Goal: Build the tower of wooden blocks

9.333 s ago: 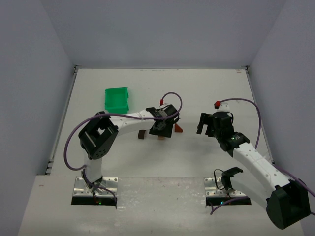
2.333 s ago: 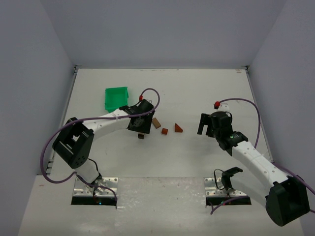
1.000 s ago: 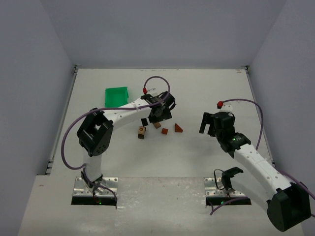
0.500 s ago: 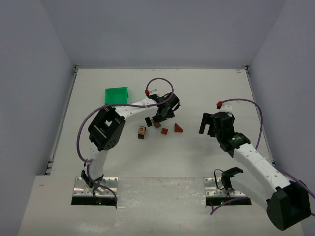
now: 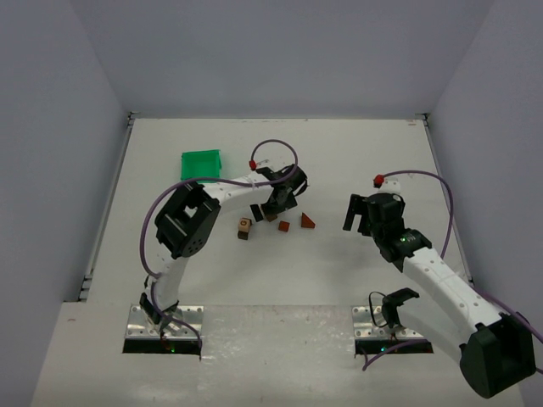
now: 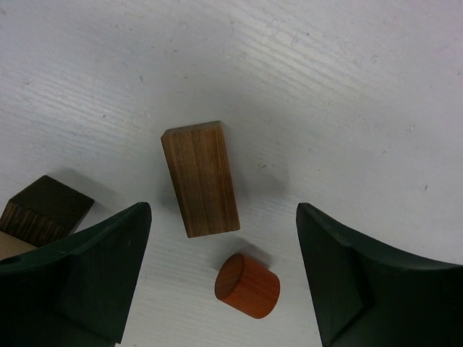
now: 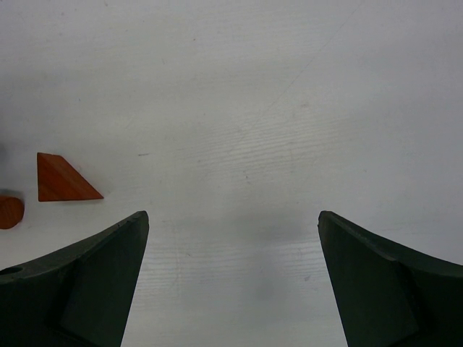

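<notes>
My left gripper (image 5: pixel 275 209) is open and empty, low over a brown wooden bar (image 6: pixel 200 178) that lies flat between its fingers. A reddish-brown cylinder (image 6: pixel 247 285) lies just nearer the wrist; it also shows in the top view (image 5: pixel 283 226). To the left, a tan cube sits on a dark cube (image 5: pixel 244 227); the dark cube (image 6: pixel 45 210) is beside the left finger. A reddish wedge (image 5: pixel 307 220) lies to the right and also shows in the right wrist view (image 7: pixel 65 179). My right gripper (image 5: pixel 355 219) is open and empty (image 7: pixel 233 217) over bare table.
A green plastic bin (image 5: pixel 201 168) stands at the back left, behind the left arm. Grey walls enclose the white table (image 5: pixel 339 153) on three sides. The left arm's purple cable loops above the blocks.
My left gripper left the tan cube on the dark cube, then moved right and turned to hang over the bar and cylinder. The right arm has barely moved.
</notes>
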